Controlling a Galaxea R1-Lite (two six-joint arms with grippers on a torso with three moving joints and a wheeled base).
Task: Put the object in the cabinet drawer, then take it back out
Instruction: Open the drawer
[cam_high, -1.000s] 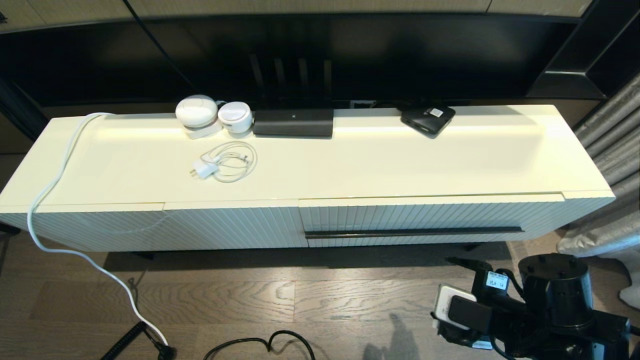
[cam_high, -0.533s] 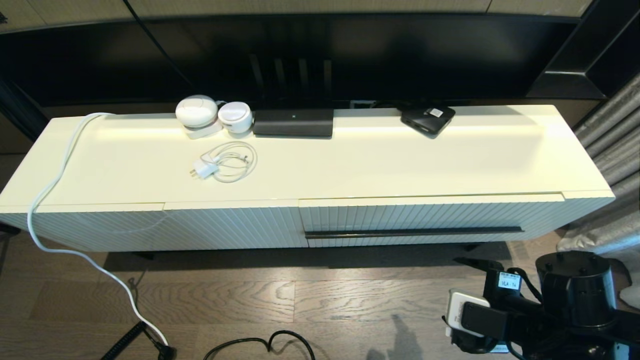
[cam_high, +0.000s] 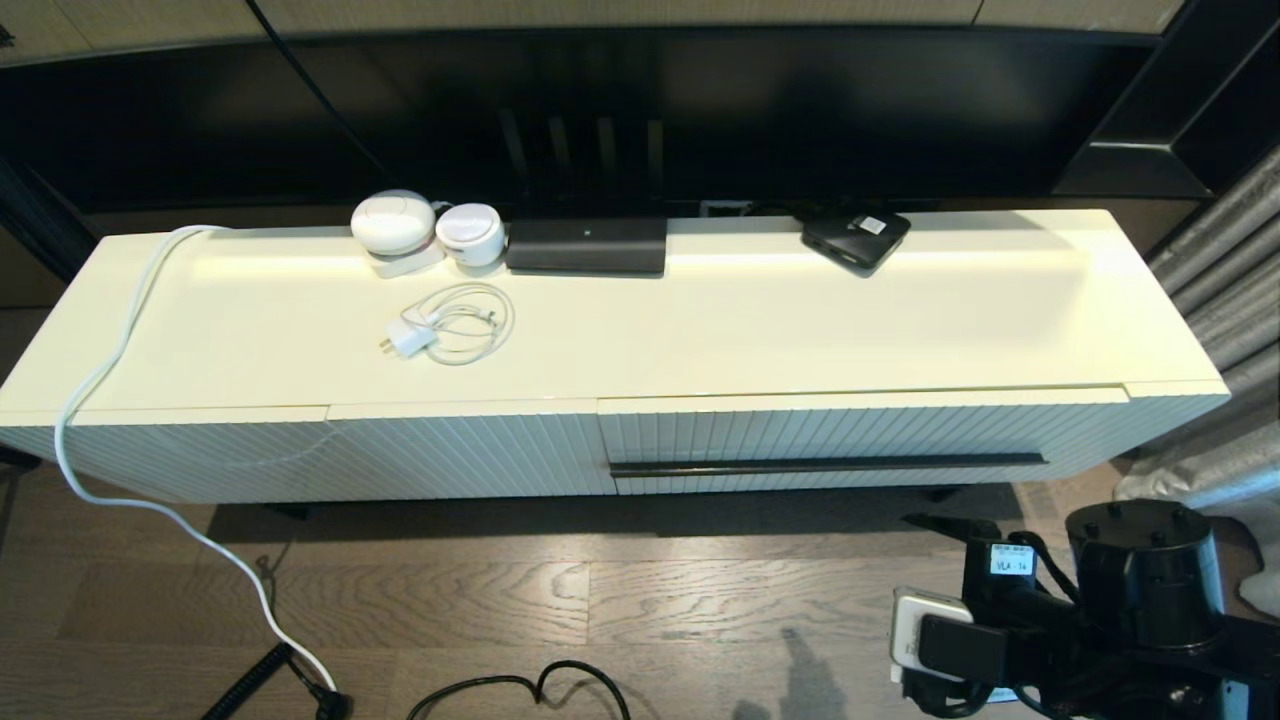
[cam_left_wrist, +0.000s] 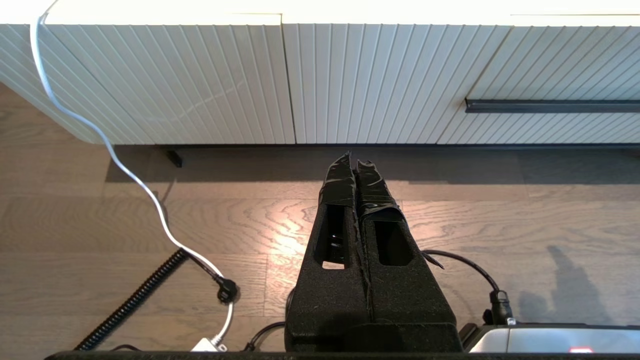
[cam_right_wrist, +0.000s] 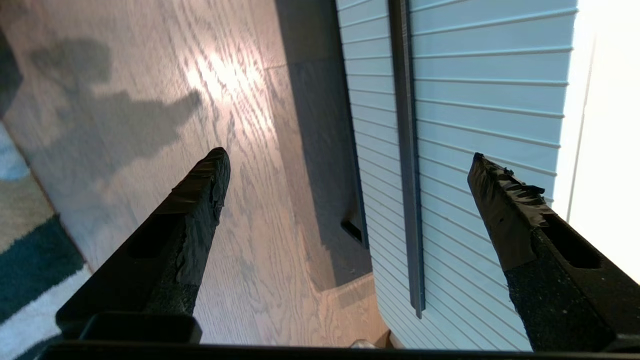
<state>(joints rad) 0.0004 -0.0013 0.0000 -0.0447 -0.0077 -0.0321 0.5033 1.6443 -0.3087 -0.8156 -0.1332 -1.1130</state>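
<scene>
The black folding umbrella shows in no view. The cream drawer (cam_high: 860, 432) with its vertically ribbed front is closed; its long black bar handle (cam_high: 828, 465) runs across the front. My right gripper (cam_right_wrist: 348, 157) is open and empty, hovering high over the floor in front of the handle's (cam_right_wrist: 406, 150) right end, apart from it. The right arm (cam_high: 1100, 610) sits at the lower right of the head view. My left gripper (cam_left_wrist: 354, 161) is shut with nothing in it, high over the floor and facing the cabinet front (cam_left_wrist: 350, 75).
On the cabinet top (cam_high: 800, 320) lie a coiled white charger (cam_high: 450, 325), two white round devices (cam_high: 425, 230), a long black box (cam_high: 586, 245) and a small flat black box (cam_high: 856, 238). A white cable (cam_high: 120, 350) hangs down at left. Cables (cam_left_wrist: 150, 280) lie on the floor. Grey curtain (cam_high: 1220, 300) at right.
The right arm has barely moved. The drawer stays closed.
</scene>
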